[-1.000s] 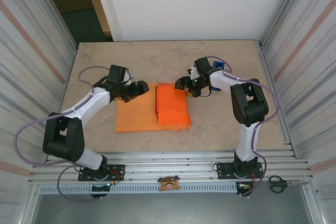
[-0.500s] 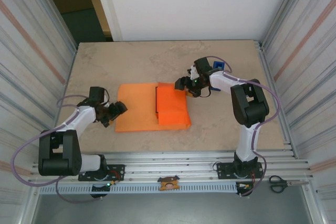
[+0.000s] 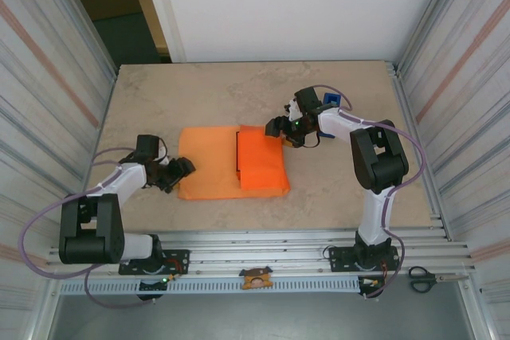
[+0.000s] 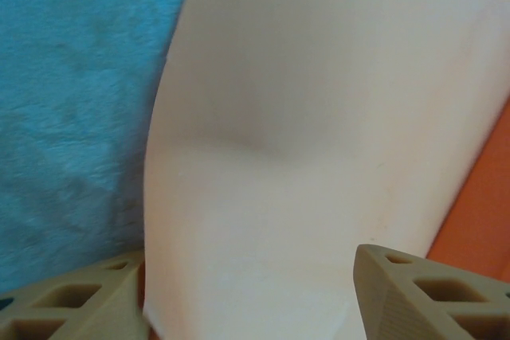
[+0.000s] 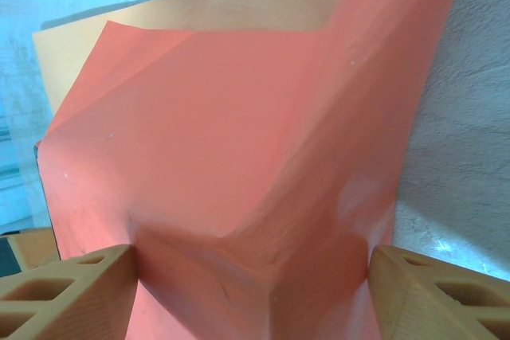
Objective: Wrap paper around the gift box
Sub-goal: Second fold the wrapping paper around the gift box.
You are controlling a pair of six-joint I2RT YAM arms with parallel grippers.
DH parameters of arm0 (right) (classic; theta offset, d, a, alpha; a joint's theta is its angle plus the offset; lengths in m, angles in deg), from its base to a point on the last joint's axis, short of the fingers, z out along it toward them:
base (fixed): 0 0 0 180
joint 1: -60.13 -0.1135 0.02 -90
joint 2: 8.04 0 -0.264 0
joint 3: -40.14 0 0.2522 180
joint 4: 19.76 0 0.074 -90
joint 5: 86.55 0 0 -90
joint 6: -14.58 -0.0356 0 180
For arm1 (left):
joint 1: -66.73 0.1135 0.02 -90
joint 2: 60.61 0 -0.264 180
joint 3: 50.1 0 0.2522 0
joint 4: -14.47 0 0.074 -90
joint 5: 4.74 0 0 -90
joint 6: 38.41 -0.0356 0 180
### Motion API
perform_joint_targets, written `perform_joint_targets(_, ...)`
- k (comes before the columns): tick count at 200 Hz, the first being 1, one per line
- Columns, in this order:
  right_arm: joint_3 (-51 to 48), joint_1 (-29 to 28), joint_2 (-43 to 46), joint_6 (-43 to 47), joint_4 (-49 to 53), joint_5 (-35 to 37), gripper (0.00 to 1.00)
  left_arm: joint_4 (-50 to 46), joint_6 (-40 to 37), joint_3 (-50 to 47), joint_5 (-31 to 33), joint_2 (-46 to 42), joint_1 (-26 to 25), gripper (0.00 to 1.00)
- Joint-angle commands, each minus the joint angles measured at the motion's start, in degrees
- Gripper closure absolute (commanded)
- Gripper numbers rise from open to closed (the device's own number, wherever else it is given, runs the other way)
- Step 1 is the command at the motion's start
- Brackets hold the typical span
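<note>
One side of the paper [image 3: 209, 166] is folded over the gift box [image 3: 238, 154]. The left gripper [image 3: 182, 169] is held open; the right gripper's [image 3: 276, 127] grip cannot be told.

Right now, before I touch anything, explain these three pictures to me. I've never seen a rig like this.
These are two robot arms bolted at the near edge of a table; each ends in a two-finger gripper. The wide picture looks down from above and behind them. The other two come from cameras on the wrists, so the tan blocks at the bottom are a gripper's own fingertips. On the table lies an orange sheet of paper, its right part folded over the gift box, of which a thin black edge shows. The left gripper is open at the sheet's left edge. The right gripper is at the far right corner, fingers apart astride the paper-covered hump. Neither clearly grips anything.
</note>
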Motion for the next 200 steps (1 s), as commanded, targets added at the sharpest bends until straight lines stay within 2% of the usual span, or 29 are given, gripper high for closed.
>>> perform_joint_targets(1,-3.5,-0.4,-2.4,1.0,9.1,8.8,0.27,2.0,-0.9,-0.5,-3.1,-1.5,0.4,0.32)
perform_joint_targets(49,-3.6,-0.3,-2.1,1.1,9.3,8.8,0.27,8.7,-1.2,0.0,-11.2,-1.0,2.5,0.32)
perform_joint_targets(96,-3.4,-0.3,-2.0,0.9,9.2,8.8,0.27,3.6,-0.6,1.6,-8.7,2.0,4.6,0.32)
perform_joint_targets(156,-3.0,-0.4,-2.1,0.9,9.5,8.6,0.27,8.1,-0.1,0.3,-19.5,5.5,5.3,0.51)
perform_joint_targets(200,-2.9,-0.3,-2.3,1.0,9.6,8.7,0.27,4.9,-1.4,1.3,-18.4,6.6,5.4,0.57)
